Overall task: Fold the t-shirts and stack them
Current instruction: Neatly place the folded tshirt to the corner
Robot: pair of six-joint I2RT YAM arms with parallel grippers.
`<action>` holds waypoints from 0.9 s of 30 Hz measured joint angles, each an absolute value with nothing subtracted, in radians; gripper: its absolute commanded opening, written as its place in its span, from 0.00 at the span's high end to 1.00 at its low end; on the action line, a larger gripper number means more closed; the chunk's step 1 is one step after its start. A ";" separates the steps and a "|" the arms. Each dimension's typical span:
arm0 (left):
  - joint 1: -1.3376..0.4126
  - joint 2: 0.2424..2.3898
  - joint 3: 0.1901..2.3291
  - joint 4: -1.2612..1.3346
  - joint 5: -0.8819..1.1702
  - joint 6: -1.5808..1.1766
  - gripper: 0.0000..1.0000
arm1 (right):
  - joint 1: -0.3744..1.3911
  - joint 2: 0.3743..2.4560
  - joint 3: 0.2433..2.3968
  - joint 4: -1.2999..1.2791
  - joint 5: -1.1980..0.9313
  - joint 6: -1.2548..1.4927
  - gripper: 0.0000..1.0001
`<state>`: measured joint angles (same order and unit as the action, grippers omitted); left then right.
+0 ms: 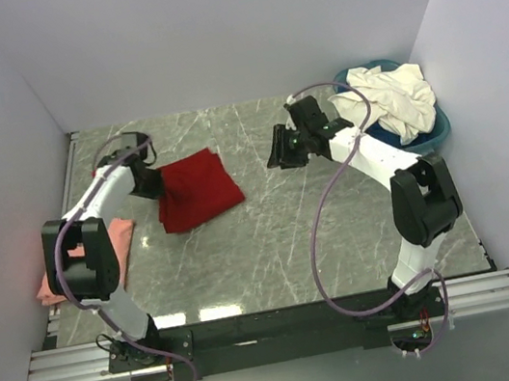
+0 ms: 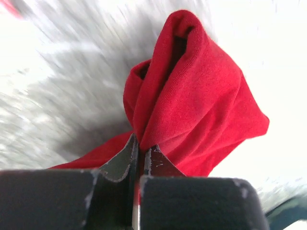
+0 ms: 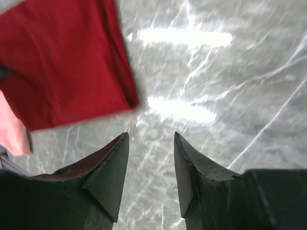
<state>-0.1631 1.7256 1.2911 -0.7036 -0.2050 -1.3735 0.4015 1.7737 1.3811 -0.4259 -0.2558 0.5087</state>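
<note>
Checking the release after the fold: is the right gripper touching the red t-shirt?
Apart. The right wrist view shows bare table between the open right gripper and the nearest corner of the red t-shirt.

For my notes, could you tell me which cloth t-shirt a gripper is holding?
The deep red cloth t-shirt, pinched by the left gripper; the salmon-pink t-shirt and cream-white t-shirts lie ungripped.

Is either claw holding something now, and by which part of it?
The left claw pinches a bunched fold at the edge of the deep red t-shirt. The right claw is open, empty.
</note>
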 measured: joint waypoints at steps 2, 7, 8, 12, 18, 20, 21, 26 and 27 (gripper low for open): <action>-0.107 1.726 1.310 -0.734 -0.204 -1.373 0.99 | 0.415 1.748 1.349 -0.419 -0.255 0.509 0.50; 0.045 1.715 1.307 -0.787 -0.204 -1.369 0.99 | 0.449 1.736 1.299 -0.414 -0.255 0.508 0.50; 0.082 1.704 1.299 -0.793 -0.204 -1.364 0.99 | 0.454 1.736 1.295 -0.415 -0.256 0.508 0.51; 0.219 1.626 1.283 -0.829 -0.208 -1.330 0.99 | 0.472 1.736 1.293 -0.411 -0.256 0.508 0.51; 0.347 1.525 1.298 -0.869 -0.238 -1.279 0.99 | 0.496 1.736 1.293 -0.411 -0.255 0.508 0.51; 0.361 1.509 1.304 -0.879 -0.242 -1.267 0.99 | 0.505 1.736 1.293 -0.411 -0.256 0.508 0.51; 0.369 1.501 1.307 -0.881 -0.242 -1.259 0.99 | 0.508 1.736 1.293 -0.411 -0.256 0.508 0.51; 0.400 1.489 1.338 -0.884 -0.242 -1.221 0.99 | 0.515 1.736 1.293 -0.411 -0.256 0.508 0.51; 0.405 1.489 1.346 -0.884 -0.241 -1.210 0.99 | 0.515 1.736 1.293 -0.411 -0.256 0.508 0.51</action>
<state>0.4053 1.4895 1.3460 -0.8837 -0.2413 -1.2102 0.5148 1.7359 1.2930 -0.4114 -0.2558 0.5079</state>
